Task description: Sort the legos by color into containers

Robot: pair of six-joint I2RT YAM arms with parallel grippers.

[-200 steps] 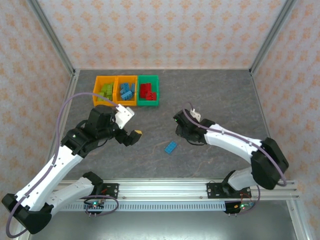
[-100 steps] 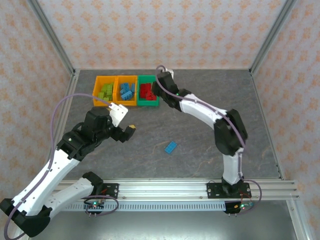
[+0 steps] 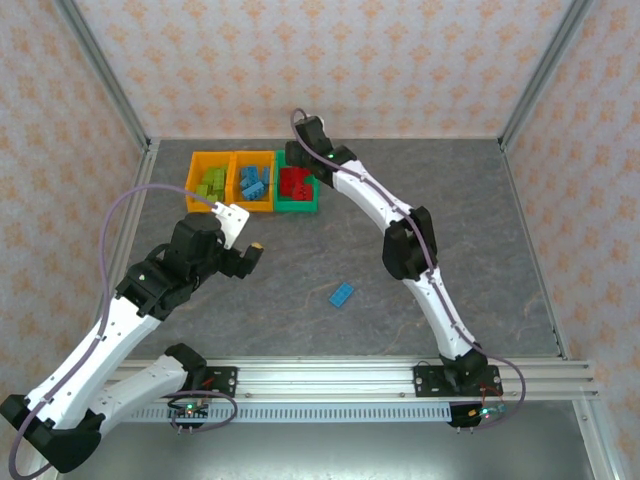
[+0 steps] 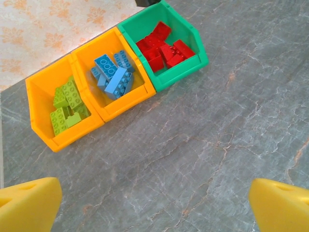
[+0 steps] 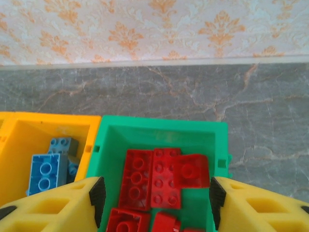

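On the far left part of the grey table top (image 3: 460,220), a smooth surface veined like marble, three small plastic containers are sitting side by side in a joined row. Each is an open rectangular tub with thin glossy walls and a lower front lip. The left bin (image 4: 34,104) and the middle bin (image 4: 123,108) are orange-yellow, and the green bin (image 4: 181,77) is closing the row on the right.

The left bin is holding the lime green legos (image 4: 67,104), flat studded bricks lying in a loose heap. The middle bin is holding the light blue legos (image 4: 113,75), some tilted against each other. The green bin is holding the red legos (image 4: 161,46), overlapping at angles, their round studs facing up. One lone blue lego (image 3: 342,294) is lying flat on the bare table, well apart from the bins and between the two arms.

The right gripper (image 5: 157,198) is hanging over the green bin with its blocky yellow jaws parted and nothing clasped between them, the red legos showing in the gap below. The left gripper (image 4: 154,203) is hovering above bare table near the row, its yellow fingertips (image 4: 29,203) spread wide and empty.
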